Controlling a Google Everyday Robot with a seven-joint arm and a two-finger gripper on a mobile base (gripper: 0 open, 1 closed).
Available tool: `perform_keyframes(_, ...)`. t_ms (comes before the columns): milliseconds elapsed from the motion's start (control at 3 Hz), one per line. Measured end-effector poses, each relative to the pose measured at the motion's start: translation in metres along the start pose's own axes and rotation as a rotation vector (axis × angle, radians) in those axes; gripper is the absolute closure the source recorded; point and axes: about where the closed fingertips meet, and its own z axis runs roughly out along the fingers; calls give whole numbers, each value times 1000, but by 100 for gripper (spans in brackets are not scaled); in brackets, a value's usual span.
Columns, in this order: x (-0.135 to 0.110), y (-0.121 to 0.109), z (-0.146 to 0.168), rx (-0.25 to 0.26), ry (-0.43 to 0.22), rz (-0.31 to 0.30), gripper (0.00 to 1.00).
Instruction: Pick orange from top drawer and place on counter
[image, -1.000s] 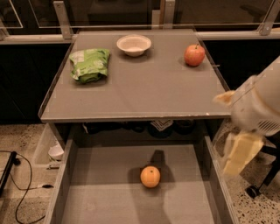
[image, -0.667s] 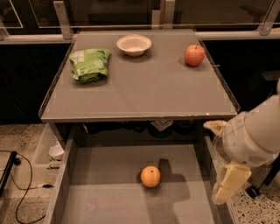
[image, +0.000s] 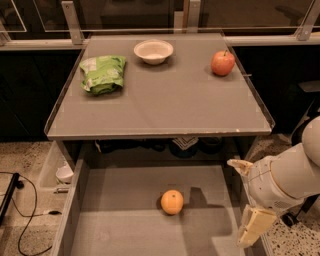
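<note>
While the counter (image: 165, 110) is overhanging the open top drawer (image: 125, 225), an arm is leaning in

The pale arm (image: 295, 170) is bending in from the lower right over the drawer's right wall. Its gripper (image: 247, 196) is spreading two beige fingers (image: 255, 227) wide, gripping nothing. The orange (image: 172, 202) is lying on the drawer's floor, left of the gripper and apart from it.

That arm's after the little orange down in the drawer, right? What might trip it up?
The gripper hangs by the right wall of the top drawer, apart from the orange; reaching across, it may clip that wall. The orange is round and lies loose on the flat bottom, so a nudge could roll it away. Lifting out, the arm might bump the counter edge above the drawer's back.
</note>
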Motion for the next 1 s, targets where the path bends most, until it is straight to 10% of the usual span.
perform_keyframes(1000,-18,-27,101,96,-237,-72,0)
